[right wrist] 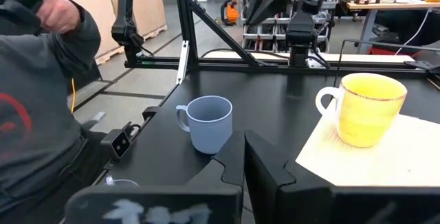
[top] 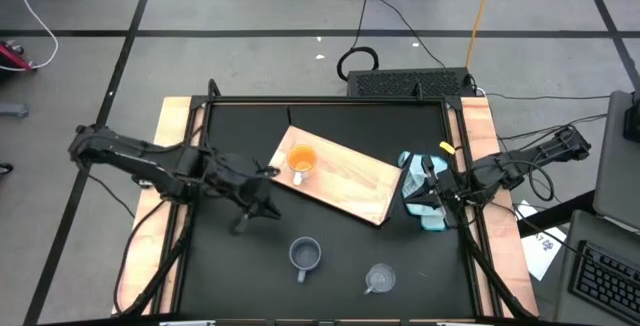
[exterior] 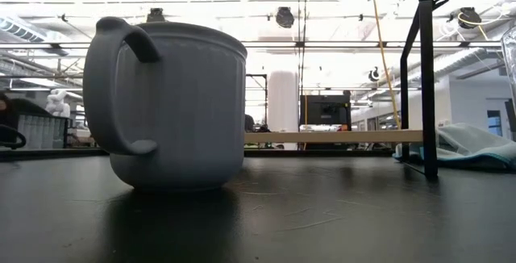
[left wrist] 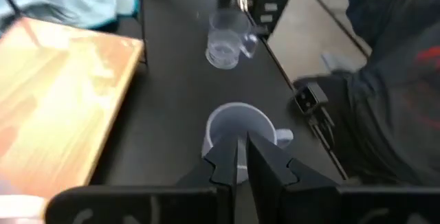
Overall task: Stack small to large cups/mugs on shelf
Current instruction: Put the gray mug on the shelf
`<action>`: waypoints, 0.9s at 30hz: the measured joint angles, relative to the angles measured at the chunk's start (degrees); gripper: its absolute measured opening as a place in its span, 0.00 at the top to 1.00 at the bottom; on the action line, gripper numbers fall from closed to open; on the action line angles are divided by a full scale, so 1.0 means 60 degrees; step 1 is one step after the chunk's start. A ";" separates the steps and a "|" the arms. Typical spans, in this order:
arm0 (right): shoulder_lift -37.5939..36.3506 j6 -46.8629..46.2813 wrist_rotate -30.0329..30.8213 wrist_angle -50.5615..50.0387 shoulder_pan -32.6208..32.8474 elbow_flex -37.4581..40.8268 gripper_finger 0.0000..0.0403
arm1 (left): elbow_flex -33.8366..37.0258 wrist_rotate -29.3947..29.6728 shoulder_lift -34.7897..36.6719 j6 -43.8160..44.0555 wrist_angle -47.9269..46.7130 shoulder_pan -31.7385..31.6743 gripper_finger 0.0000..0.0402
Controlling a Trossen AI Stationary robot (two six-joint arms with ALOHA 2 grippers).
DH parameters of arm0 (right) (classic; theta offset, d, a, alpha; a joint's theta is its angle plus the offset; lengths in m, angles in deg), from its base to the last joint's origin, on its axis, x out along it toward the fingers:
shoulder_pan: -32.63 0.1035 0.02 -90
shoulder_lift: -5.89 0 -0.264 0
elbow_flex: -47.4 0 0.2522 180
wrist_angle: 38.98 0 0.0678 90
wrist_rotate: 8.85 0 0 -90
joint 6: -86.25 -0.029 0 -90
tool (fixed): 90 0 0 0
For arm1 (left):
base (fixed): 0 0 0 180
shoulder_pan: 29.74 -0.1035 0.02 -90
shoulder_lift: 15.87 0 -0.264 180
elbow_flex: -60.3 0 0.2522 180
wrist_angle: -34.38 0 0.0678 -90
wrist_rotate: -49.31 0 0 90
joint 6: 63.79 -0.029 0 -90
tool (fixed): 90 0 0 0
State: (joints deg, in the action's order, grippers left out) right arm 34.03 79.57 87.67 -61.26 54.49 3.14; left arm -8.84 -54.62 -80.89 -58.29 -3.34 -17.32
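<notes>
The orange mug stands upright on the light-wood shelf board, near its far left corner; it also shows in the right wrist view. The grey-blue mug stands on the black tabletop near the front, and the clear glass cup stands to its right. My left gripper hovers left of the board, shut and empty, above and behind the grey-blue mug. My right gripper waits shut by the board's right end, over the light blue cloth.
The board lies slanted across the table's middle. A black frame runs around the table; its post stands at the right. A person in dark clothing is at the table's near edge. Bare tabletop lies between the board and the two front cups.
</notes>
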 joint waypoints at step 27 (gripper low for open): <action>0.0004 0.0044 0.0000 -0.0085 0.0000 0.0000 1.00 | -0.3321 0.0233 -0.4773 -0.0134 -0.2466 0.0410 0.99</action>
State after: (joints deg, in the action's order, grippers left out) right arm 34.06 79.84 87.67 -61.77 54.49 3.14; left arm -28.76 -53.22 -109.53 -59.10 -18.14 -14.86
